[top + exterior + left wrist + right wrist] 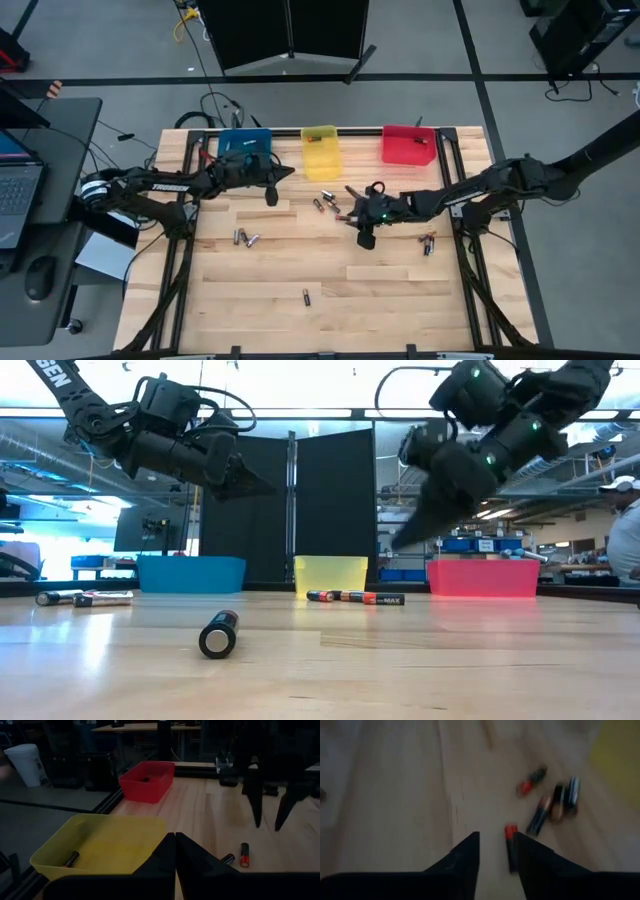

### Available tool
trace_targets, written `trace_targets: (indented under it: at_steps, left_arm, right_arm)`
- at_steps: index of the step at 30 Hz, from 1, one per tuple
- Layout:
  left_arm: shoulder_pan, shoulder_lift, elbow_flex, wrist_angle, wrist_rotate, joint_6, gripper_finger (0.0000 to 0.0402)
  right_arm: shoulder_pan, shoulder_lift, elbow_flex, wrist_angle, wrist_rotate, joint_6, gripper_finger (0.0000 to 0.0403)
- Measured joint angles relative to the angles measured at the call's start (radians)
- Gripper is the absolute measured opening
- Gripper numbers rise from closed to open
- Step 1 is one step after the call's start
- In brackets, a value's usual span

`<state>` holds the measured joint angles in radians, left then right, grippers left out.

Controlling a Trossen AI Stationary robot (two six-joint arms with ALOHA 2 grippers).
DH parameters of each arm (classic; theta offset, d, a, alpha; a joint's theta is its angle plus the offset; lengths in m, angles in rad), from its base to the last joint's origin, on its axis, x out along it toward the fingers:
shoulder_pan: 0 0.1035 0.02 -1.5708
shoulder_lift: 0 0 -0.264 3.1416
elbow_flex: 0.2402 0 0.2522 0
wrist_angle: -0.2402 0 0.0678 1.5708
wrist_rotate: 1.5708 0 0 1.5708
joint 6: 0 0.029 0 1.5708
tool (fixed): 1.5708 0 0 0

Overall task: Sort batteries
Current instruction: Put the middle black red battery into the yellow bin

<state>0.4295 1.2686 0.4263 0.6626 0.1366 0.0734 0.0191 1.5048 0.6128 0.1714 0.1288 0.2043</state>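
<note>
Several batteries (326,204) lie scattered on the wooden bench (260,300): a small cluster in front of the yellow bin (320,150), three toward the left side, a few near the right edge (428,242), and one alone (306,295) at the near side; one more rests inside the yellow bin (71,858). The right gripper (496,851) hangs low over the middle of the bench with its jaws a little apart; a red-tipped cell (510,845) shows between them, and I cannot tell if it is touched. The left gripper (175,847) waits above the bench near the blue bin (244,141); its jaws are pressed together on nothing. The red bin (408,143) stands at the far right. I judge these cells to be light, stiff and smooth; being round, they should roll easily on the wood; the best hold seems across the middle of the body, jaws square to its length.
</note>
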Motion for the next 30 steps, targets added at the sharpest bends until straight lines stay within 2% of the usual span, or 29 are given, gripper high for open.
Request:
trace_targets:
  at_steps: [6, 13, 19, 26, 30]
  left_arm:
    - [0.0, 0.0, 0.0, 0.01, -0.006, 0.003, 0.0013]
    - [0.0, 0.001, 0.0, 0.007, -0.006, 0.003, 0.0013]
    - [0.0, 0.001, 0.0, 0.006, -0.006, 0.004, 0.0013]
    - [0.0, 0.001, 0.0, -0.001, -0.006, 0.001, 0.0013]
    - [0.0, 0.001, 0.0, -0.002, -0.006, -0.003, 0.0013]
  right_arm:
    - [-0.008, 0.102, 0.0, 0.041, 0.009, 0.017, 0.0177]
    - [-0.009, 0.186, 0.001, 0.1, 0.03, -0.004, 0.0176]
    - [-0.026, 0.268, 0.003, 0.17, 0.034, -0.021, 0.0146]
    - [-0.034, 0.279, 0.004, 0.203, 0.034, -0.039, 0.0065]
    - [-0.035, 0.234, 0.002, 0.174, 0.03, -0.09, 0.0062]
